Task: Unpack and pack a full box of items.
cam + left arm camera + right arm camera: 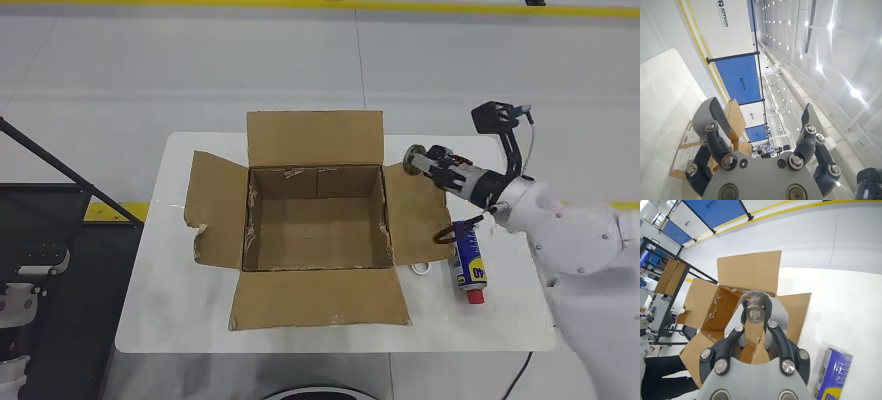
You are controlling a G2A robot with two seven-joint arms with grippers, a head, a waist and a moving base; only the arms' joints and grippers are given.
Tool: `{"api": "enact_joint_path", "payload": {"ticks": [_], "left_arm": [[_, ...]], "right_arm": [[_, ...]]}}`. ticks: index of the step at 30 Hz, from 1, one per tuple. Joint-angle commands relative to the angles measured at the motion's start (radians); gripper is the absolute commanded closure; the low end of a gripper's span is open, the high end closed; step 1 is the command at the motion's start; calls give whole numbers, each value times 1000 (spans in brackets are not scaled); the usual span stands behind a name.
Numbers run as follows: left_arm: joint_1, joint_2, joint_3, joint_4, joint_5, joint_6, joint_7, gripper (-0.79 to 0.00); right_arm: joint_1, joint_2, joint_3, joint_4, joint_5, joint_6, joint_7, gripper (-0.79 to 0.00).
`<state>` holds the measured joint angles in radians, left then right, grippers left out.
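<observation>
Pinching a metal flanged hub (751, 303) by its narrow collar, the right claw (755, 310) has both curved fingers pressed against the part. The wide flange faces away from the wrist. The hub is held in the air near the far right corner of the cardboard box (314, 137), above the edge of the right flap (415, 215) and outside the cavity.

Beside that flap, a blue spray can (468, 262) lies on its side on the bench (200, 310). A small white ring-shaped item (443, 237) sits just beside the can; it is too small to identify.

The box stands at the middle of the bench with all four flaps folded outward. Its cavity shows bare cardboard floor and walls, with no items inside.

The left claw (762, 113) has its fingers spread wide with nothing between them. It points upward, away from the bench, with an outer wall of the box close by.

Status, as a judgement: the unpacking stage looks complete or nearly so, since the box is empty and the can lies outside it. Whether the hub is the last item out or the first item going back cannot be determined. The packing stage is not done: the hub, the can and the ring-shaped item all have to be placed in the cavity.
</observation>
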<state>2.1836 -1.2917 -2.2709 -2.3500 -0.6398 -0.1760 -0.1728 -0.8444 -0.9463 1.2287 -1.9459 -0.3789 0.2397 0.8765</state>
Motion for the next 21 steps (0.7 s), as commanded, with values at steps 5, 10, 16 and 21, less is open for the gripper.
{"api": "enact_joint_path", "payload": {"ticks": [5, 10, 16, 21], "left_arm": [[0, 0, 0, 0, 0, 0, 0, -785], [0, 0, 0, 0, 0, 0, 0, -785], [0, 0, 0, 0, 0, 0, 0, -785], [0, 0, 0, 0, 0, 0, 0, -785]], "right_arm": [[124, -55, -275, 75, -26, 29, -32, 0], [196, -109, -453, 139, -77, 75, -74, 0], [208, -117, -474, 152, -93, 86, -81, 0], [208, -117, -474, 152, -93, 86, -81, 0]]}}
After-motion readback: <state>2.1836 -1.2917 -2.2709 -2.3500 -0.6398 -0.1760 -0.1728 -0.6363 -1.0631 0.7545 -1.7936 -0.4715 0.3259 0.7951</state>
